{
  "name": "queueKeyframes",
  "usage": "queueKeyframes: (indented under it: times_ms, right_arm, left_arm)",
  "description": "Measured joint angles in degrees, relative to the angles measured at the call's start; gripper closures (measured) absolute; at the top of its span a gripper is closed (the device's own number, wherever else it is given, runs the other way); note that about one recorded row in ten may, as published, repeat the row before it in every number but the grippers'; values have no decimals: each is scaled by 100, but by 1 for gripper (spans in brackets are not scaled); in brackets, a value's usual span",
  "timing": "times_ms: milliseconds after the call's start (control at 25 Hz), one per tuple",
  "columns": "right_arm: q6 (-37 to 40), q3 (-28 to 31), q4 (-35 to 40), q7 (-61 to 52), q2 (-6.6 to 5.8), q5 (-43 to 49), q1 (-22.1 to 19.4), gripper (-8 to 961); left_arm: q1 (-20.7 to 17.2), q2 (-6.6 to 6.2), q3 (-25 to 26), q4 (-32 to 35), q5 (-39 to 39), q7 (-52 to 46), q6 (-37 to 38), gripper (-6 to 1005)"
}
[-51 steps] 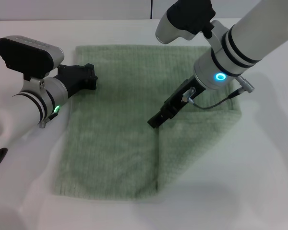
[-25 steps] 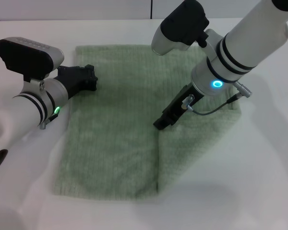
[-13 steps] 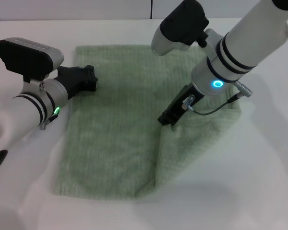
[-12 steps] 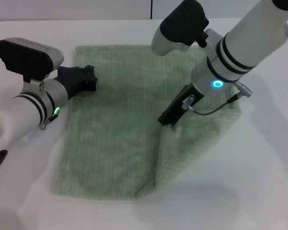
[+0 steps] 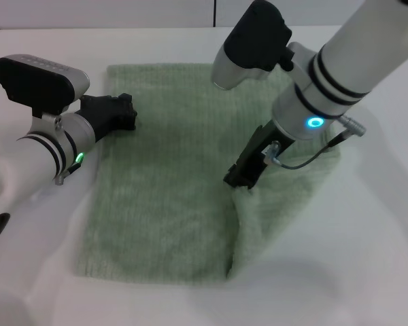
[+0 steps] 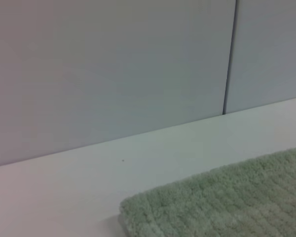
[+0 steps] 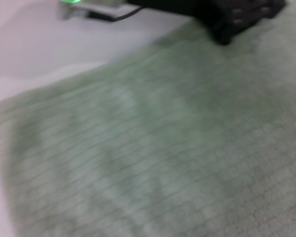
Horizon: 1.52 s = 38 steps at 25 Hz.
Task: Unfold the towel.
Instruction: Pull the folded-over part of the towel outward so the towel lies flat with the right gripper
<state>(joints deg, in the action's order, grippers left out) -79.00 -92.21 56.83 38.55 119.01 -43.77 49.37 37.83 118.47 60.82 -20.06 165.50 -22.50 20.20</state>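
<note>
The pale sage-green towel (image 5: 163,176) lies on the white table, with its right part folded over as a flap (image 5: 285,197). My right gripper (image 5: 239,178) is at the flap's inner edge near the towel's middle, shut on that edge and holding it raised a little off the layer beneath. My left gripper (image 5: 115,112) rests at the towel's left edge near its far left corner. The left wrist view shows a towel corner (image 6: 222,202). The right wrist view shows the towel's surface (image 7: 158,148) and the left gripper (image 7: 237,17) beyond it.
The white table (image 5: 367,272) surrounds the towel on all sides. A pale wall with a vertical seam (image 6: 230,54) stands behind the table's far edge. A thin cable (image 5: 306,157) hangs from the right wrist over the flap.
My right gripper closed on the flap's inner edge and moved slightly right and toward me. The edge lifted and the flap's near part now bulges and shifts right. The left arm has not moved.
</note>
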Motion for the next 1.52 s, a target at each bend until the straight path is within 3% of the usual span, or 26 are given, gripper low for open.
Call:
queueKeyframes:
  times_ms: [280,520,1080,1320,1520]
  right_arm:
    - [-1330,74,1963,357,-19,749,-688,891]
    - [-2163,88,2586,436,-14,807,-815,892]
    - [-2372,-815,2105,-20,-13,1105,-997,870]
    - [-2338,-816,1973,-68,11,1093,-952,851]
    - [-2350,-881,2298,-99,18,1069,-1003,836]
  left_arm:
    - [-18,-8,0,-30,0,0,0,995]
    - [-21,-9,0,-35,0,0,-1,995]
    - [-5,-18,0,-58,0,0,-162,995]
    - [2,-13,0,-76,0,0,-193,995]
    - [-19,-10,0,-106,0,0,-193,995]
